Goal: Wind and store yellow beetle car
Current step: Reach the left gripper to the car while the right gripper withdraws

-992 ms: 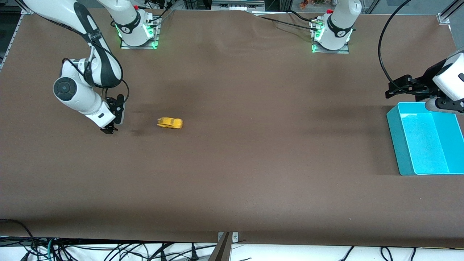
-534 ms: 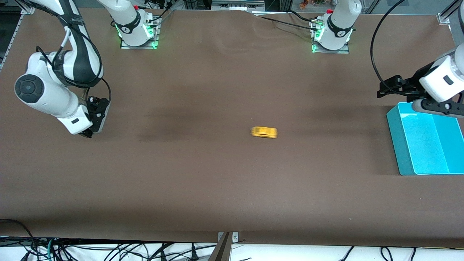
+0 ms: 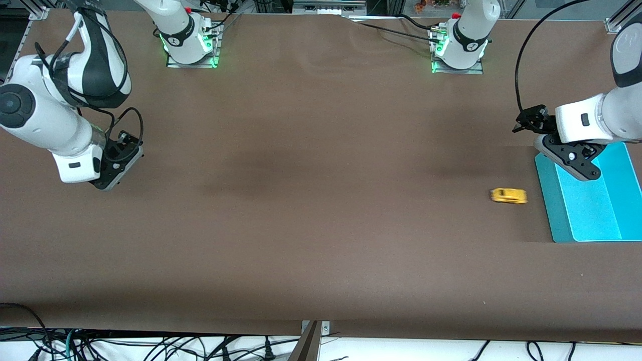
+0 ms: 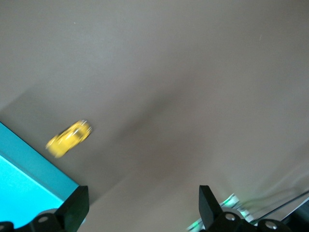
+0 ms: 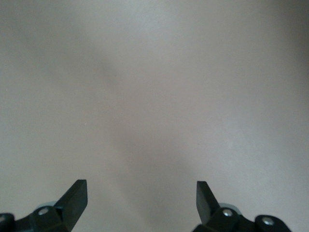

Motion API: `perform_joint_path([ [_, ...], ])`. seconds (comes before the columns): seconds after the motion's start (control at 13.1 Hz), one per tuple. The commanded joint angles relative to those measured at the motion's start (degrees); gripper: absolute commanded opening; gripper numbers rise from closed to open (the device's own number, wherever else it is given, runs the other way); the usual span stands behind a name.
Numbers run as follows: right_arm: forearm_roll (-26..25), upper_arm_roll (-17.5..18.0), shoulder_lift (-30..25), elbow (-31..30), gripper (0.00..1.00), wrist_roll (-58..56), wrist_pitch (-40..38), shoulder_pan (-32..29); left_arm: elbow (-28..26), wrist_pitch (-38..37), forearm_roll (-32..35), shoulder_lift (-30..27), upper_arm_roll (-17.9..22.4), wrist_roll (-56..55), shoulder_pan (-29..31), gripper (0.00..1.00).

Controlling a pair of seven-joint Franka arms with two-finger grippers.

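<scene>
I see the yellow beetle car [image 3: 508, 195] on the bare table [image 3: 321, 225], just beside the teal bin [image 3: 592, 200] at the left arm's end, having rolled there from mid-table. It looks blurred, perhaps rolling. Left gripper [image 4: 144, 205] hovers spread over the bin's edge; right gripper [image 5: 141, 198] has pulled back, spread, over its own end.

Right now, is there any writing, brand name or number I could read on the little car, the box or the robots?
None can be read. The yellow beetle car is blurred and shows no lettering; the turquoise bin is plain; small round marks on the arm bases are too small to read.
</scene>
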Motion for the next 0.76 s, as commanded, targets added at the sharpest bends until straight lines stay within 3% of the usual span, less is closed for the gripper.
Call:
perform_joint_path([
  [0.0, 0.33, 0.47, -1.15, 2.49, 1.00, 8.47, -1.54, -0.41, -3.83, 4.83, 4.27, -0.25, -1.53, 11.85, 0.65, 1.00],
  [0.38, 0.42, 0.74, -2.91, 8.90, 1.00, 32.90, -13.13, -0.41, -15.16, 18.88, 6.56, 0.18, -1.53, 31.10, 1.62, 1.00],
  [0.69, 2.17, 0.65, -7.12, 9.08, 1.00, 45.38, -17.96, -0.59, -23.86, 30.65, 9.29, 0.27, -1.53, 43.51, 4.16, 1.00],
])
